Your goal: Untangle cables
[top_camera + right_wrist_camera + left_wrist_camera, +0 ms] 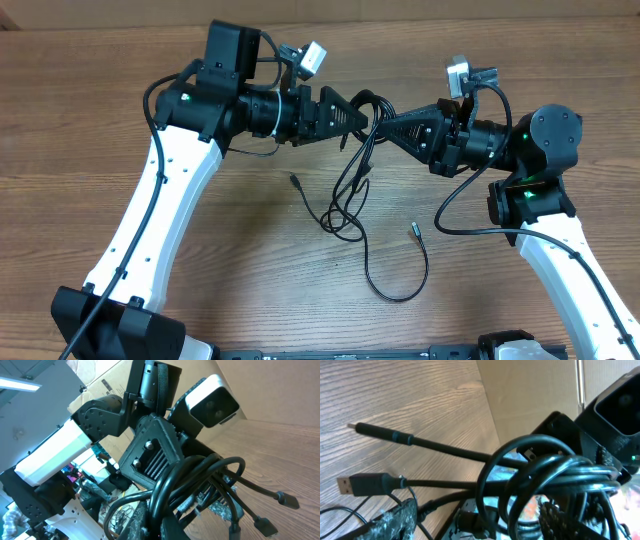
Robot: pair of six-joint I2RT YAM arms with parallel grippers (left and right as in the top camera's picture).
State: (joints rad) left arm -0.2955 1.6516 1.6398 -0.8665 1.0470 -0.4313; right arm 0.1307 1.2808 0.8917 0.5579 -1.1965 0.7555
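The cables (357, 172) are thin black cords bunched in a knot held in the air between my two grippers, with loops (395, 285) trailing down onto the table. Two plug ends (296, 180) (414, 230) lie loose on the wood. My right gripper (388, 124) is shut on the bundle (200, 472), and the cords are pinched at its fingers (160, 527). My left gripper (358, 120) faces it from the left. Its jaws stand apart around the coiled cords (540, 467), one pad (395, 520) to the left of them. Three plugs (357, 484) (370, 430) hang below.
The wooden table (200, 250) stretches under both arms. A cardboard wall (535, 395) stands along the back edge. Both white arm links (150, 220) (570, 270) reach in from the front corners, and thicker black wires run along them.
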